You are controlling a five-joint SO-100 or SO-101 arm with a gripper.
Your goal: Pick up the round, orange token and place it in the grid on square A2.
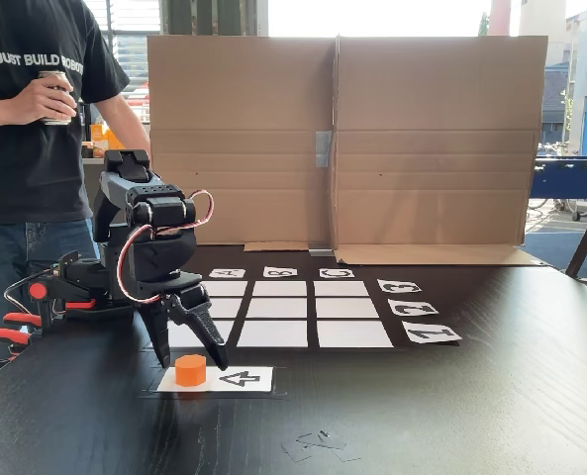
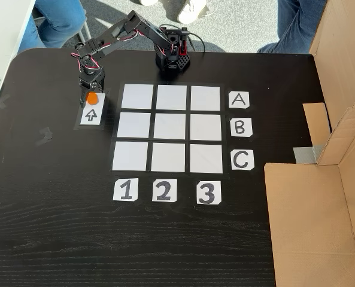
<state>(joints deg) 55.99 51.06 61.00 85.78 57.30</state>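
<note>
A black robot arm reaches over a dark surface [image 1: 451,396]. Its tool [image 1: 188,356] hangs open just above and beside one orange token [image 1: 190,369], which rests on a single white arrow card [image 1: 236,378]; the fingers do not yet close on it. This looks like the approach before the grasp. Next the tool likely must lower around the token, close, lift and carry it right. In the top-down fixed view, one grid [image 2: 171,128] of nine white cells lies right of the token; square A2 [image 2: 171,97] sits in its top row, middle. Six label cards border it.
</note>
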